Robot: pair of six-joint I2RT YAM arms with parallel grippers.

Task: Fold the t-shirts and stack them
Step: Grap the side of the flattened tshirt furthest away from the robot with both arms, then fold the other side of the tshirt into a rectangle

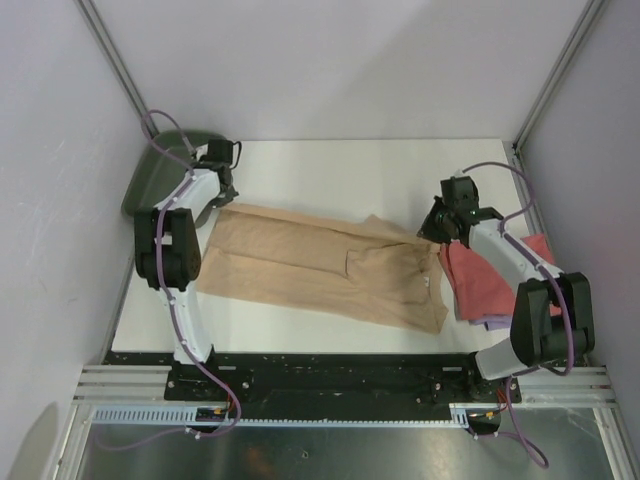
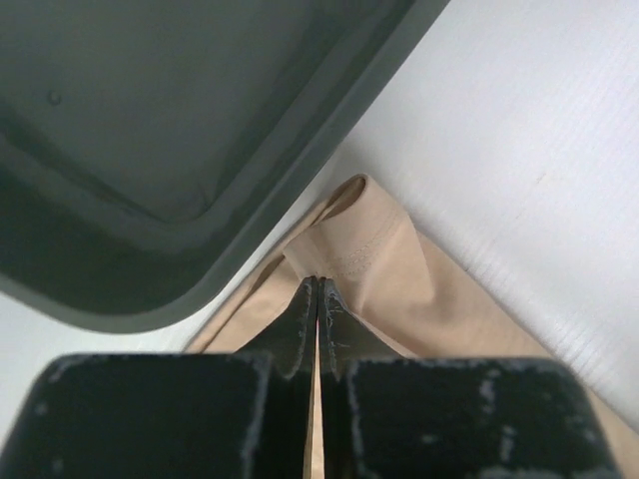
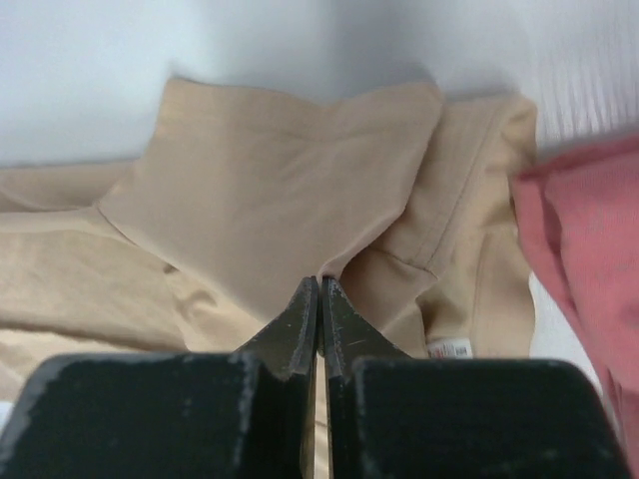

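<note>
**Currently: both grippers clamped on the tan shirt, far edge**

We see the tan shirt (image 1: pixel 320 265) lying flat across the middle of the counter (image 1: pixel 340 170), long axis left to right, collar end to the right. It looks part folded lengthwise, so we judge the step in hand to be another fold of it.

Left gripper (image 2: pixel 318 284): jaws together, cloth tented up at the tips, so we read it as pinching the shirt's far left corner, just beside the tray (image 2: pixel 329 130) rim.

Right gripper (image 3: pixel 319 284): jaws together, creases running into the tips. We read it as pinching a fold near the collar end, with the neck label (image 3: pixel 448 348) just to its right.

Red shirt (image 1: pixel 485 280) sits at the right edge under the right arm, on top of the lavender shirt (image 1: pixel 495 322). Its near corner touches or overlaps the tan one; we cannot tell which.

Handling, our judgement:
- Thin, light and limp. It holds no shape and will sag between the two pinches.
- Edges and hems are the best hold; a mid-panel pinch just bunches it.
- Uneven travel would skew the fold.
- The left pinch sits close to the tray, so snagging is a risk.
</note>
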